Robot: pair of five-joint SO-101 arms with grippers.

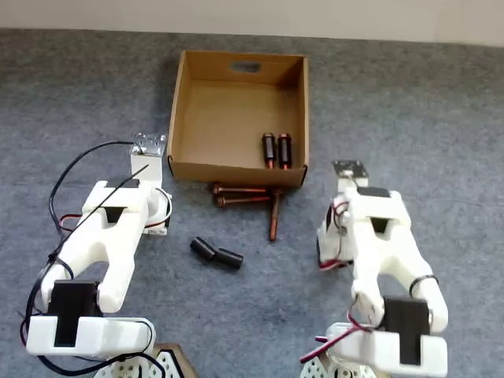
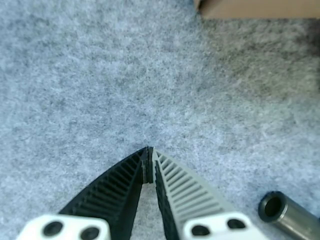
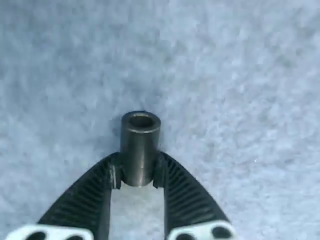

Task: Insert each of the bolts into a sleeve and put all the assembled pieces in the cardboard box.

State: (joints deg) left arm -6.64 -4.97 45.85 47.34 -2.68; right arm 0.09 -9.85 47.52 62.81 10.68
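The cardboard box stands open at the back centre, with two assembled pieces lying flat by its front wall. Three copper bolts lie on the carpet just in front of the box, one of them pointing toward me. Two black sleeves lie close together nearer the arms. My right gripper is shut on a third black sleeve, held with its bore facing away. My left gripper is shut and holds nothing above bare carpet, with a sleeve lying beside it.
Grey carpet covers the table. The left arm stands left of the loose sleeves and the right arm to the right of the bolts. A corner of the box shows far ahead of the left gripper.
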